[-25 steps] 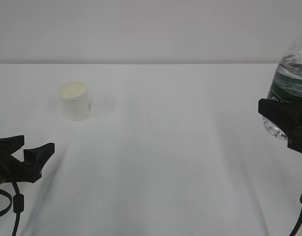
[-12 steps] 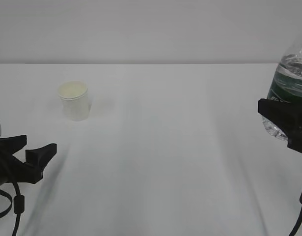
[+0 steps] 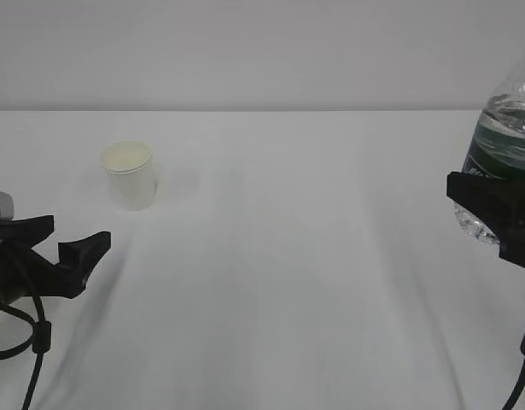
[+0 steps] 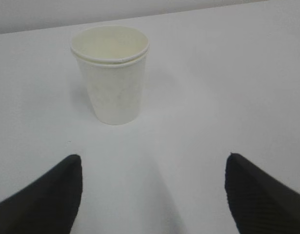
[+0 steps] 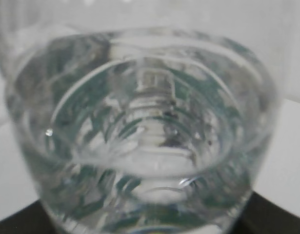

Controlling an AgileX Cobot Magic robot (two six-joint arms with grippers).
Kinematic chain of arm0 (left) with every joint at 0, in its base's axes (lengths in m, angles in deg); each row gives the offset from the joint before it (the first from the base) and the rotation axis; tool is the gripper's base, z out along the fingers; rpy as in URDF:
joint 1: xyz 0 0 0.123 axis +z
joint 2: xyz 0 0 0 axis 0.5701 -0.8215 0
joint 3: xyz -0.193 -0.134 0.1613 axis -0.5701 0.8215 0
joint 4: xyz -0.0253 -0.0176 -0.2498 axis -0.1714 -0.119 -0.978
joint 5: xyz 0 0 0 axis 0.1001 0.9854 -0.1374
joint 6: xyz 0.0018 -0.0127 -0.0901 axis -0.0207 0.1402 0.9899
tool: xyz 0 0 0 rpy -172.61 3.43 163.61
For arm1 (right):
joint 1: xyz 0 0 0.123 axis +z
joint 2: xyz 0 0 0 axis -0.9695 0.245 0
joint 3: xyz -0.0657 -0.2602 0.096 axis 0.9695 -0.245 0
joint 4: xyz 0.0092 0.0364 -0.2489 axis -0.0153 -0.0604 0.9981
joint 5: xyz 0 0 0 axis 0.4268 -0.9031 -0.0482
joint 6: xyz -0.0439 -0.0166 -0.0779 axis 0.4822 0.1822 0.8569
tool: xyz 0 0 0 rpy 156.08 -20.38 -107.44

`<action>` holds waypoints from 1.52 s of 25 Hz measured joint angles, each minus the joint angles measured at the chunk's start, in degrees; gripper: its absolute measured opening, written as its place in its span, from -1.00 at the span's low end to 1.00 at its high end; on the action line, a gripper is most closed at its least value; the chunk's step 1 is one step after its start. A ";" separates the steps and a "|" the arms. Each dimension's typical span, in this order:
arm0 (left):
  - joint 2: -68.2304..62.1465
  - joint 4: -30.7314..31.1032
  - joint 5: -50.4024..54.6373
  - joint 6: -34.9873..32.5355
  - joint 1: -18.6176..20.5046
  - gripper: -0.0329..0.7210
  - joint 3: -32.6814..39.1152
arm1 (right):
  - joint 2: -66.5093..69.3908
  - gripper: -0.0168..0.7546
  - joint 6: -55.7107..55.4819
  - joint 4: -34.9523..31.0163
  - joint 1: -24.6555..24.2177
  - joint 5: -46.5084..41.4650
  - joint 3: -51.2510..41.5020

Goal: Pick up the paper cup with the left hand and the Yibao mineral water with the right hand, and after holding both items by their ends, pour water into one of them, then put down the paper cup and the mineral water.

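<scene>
The white paper cup (image 3: 130, 174) stands upright on the table at the left; in the left wrist view the cup (image 4: 112, 73) is ahead of the fingers, a little left of centre. My left gripper (image 3: 64, 246) is open and empty, low at the left edge, short of the cup. My right gripper (image 3: 492, 209) is shut on the Yibao mineral water bottle (image 3: 501, 154), held off the table at the right edge, with water in it. The bottle's clear side fills the right wrist view.
The white table (image 3: 296, 282) spreads wide between the two arms, with a pale wall behind. Black cables hang from both arms at the lower corners.
My left gripper has moved forward and right toward the cup. The right gripper and bottle have stayed nearly still.
</scene>
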 joint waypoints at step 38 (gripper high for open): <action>-18.40 -2.62 -0.24 0.00 0.00 0.88 -18.36 | 0.00 0.13 0.00 0.76 0.00 0.94 0.00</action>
